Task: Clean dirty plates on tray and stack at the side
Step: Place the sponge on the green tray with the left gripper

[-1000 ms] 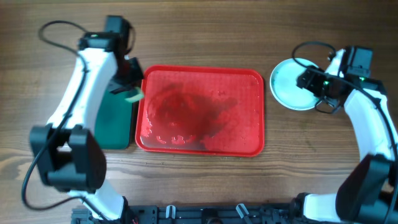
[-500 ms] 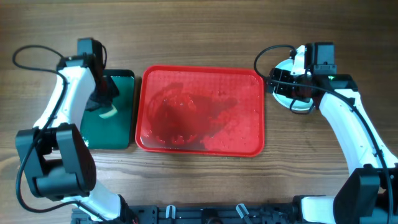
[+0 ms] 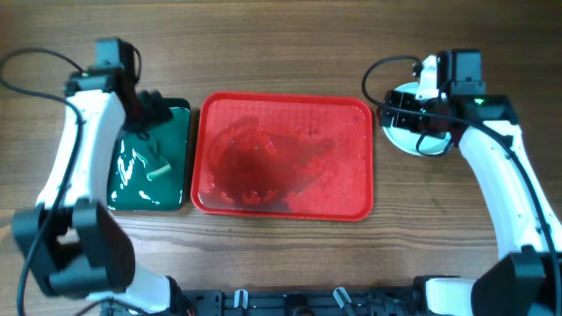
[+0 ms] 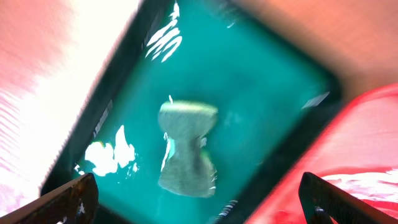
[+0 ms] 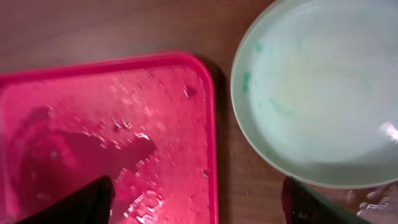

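I read the left gripper [image 4: 198,198] and right gripper [image 5: 199,204] as fingers spread, empty. I judge the plate [image 5: 323,87] rigid, light, likely slick; pinch its rim beside the tray [image 5: 93,112].

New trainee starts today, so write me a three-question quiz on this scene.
1. True or false: a plate lies on the large red rectangular plastic tray.
2. Where does the round pale-aqua plate sit? A) on the wooden table, right of the red tray; B) on the red tray; C) left of the red tray.
3. Fill in: the pale sponge lies in the small black tray with the ____ inside.
Key: 1 false; 2 A; 3 green.
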Robot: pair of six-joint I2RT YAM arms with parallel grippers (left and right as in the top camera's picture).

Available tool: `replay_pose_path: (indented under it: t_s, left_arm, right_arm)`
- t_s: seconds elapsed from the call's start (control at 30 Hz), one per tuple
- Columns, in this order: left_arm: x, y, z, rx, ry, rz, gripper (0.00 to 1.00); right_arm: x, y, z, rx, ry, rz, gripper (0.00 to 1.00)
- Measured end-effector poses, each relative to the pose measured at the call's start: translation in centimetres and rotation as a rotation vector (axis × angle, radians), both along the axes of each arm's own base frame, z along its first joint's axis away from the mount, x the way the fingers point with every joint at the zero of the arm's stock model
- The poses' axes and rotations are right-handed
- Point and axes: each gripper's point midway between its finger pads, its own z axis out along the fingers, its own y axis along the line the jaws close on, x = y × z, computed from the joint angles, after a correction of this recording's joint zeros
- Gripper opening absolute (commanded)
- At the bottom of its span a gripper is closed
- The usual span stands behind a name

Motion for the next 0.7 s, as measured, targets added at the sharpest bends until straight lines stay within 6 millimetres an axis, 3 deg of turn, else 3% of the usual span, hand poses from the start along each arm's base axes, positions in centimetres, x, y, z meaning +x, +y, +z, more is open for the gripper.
replay_pose_path:
  t_s: [0.07,0.1,0.13,0.27,0.37,0.53,0.7]
  left_arm:
    - [1.3,-0.3,4.0,-0.005,-0.130,-0.010,1.00]
    - [1.9,-0.6,8.0,-0.004,-0.255,-0.019,1.00]
    - [1.8,-0.8,9.3,-0.004,-0.293,-0.022,1.00]
    - [1.6,-0.9,10.2,-0.007,-0.319,-0.025,1.00]
    - [1.7,-0.9,9.8,-0.009,-0.308,-0.026,1.00]
    - [1.8,-0.9,9.8,-0.012,-0.309,-0.027,1.00]
    - [1.8,-1.0,9.8,-0.012,-0.309,-0.027,1.00]
  right_arm:
    - [-0.2,-0.1,2.7,-0.006,-0.041,0.001,0.93]
    - [-0.3,-0.2,6.4,-0.014,-0.127,-0.001,1.00]
    - [-0.7,-0.3,8.3,-0.017,-0.170,0.000,1.00]
    - [-3.1,-0.4,14.9,-0.023,-0.342,-0.002,0.99]
    - [-6.6,-0.5,20.3,0.001,-0.514,-0.028,1.00]
    - [-10.7,-0.5,24.2,0.110,-0.629,-0.132,1.00]
    - [-12.3,-1.3,23.4,0.085,-0.596,-0.180,1.00]
